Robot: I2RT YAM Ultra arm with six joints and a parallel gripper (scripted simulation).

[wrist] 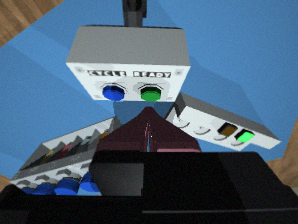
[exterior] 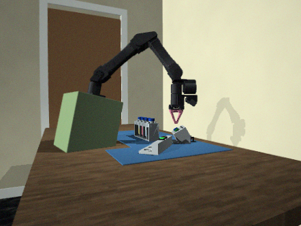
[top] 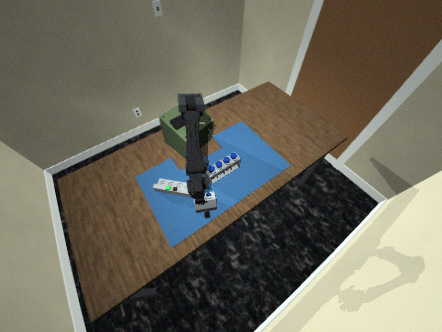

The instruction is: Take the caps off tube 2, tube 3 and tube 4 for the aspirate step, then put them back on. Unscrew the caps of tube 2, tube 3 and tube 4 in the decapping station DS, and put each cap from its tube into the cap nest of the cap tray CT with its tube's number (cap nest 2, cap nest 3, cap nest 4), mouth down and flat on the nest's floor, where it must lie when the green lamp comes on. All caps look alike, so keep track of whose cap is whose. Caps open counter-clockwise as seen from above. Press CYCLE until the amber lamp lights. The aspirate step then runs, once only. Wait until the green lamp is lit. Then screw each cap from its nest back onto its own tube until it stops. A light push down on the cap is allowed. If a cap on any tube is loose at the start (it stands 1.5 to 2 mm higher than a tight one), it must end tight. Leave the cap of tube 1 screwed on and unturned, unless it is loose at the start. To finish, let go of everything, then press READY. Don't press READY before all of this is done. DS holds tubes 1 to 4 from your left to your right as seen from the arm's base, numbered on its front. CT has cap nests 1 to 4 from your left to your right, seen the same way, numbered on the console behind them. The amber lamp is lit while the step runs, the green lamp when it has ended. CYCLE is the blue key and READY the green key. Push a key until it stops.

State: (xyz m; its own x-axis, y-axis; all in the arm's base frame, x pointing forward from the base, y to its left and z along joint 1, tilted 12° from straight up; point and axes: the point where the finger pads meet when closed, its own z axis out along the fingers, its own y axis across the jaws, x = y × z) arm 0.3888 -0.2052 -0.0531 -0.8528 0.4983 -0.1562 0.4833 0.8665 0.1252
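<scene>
My gripper [exterior: 176,120] is shut and empty. It hangs a short way above the grey key box [exterior: 182,134]. In the wrist view the closed fingertips [wrist: 148,131] sit just below the green READY key [wrist: 151,93], and the blue CYCLE key [wrist: 113,93] is to its left. The cap tray CT [wrist: 220,127] lies to the right with its green lamp [wrist: 244,136] lit and its amber lamp [wrist: 228,129] dark. The nests I can see hold no caps. The decapping station DS [top: 225,164] holds its tubes, each with a blue cap [wrist: 65,186] on.
A large green box [exterior: 86,120] stands at the arm's base behind the blue mat [top: 210,175]. The cap tray [top: 170,186] and key box [top: 206,200] lie close together near the mat's front. The table edge [top: 240,220] runs just beyond them.
</scene>
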